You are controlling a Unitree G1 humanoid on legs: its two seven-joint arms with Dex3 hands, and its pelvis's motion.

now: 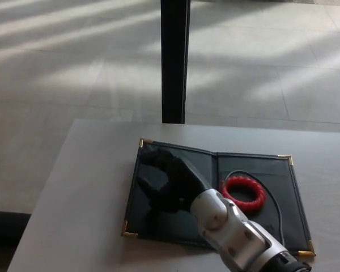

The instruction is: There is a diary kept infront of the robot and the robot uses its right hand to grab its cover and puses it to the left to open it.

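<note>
Head view of a grey surface (73, 187) carrying the diary (255, 226), a dark folder with gold corner fittings, lying open near the middle of the surface. Its left cover (144, 218) is raised slightly off the surface to the left of the central fold, and its right half lies to the right of the fold, so that 2 dark panels are exposed side by side. A red ribbed ring (245, 192) lies on the right panel, just right of the fold, with a thin dark cable (275, 198) curving around it. The right robot hand (167, 178) reaches across the fold from the lower right on a silver forearm (232, 235) and is over the inner face of the left cover; its black fingers (153, 154) are spread apart and extend toward the cover's upper left corner, not closed on anything. The left robot hand does not appear. Beyond the surface's far edge stands a black vertical post (174, 59) against a pale tiled floor (62, 68) crossed by bands of light.
</note>
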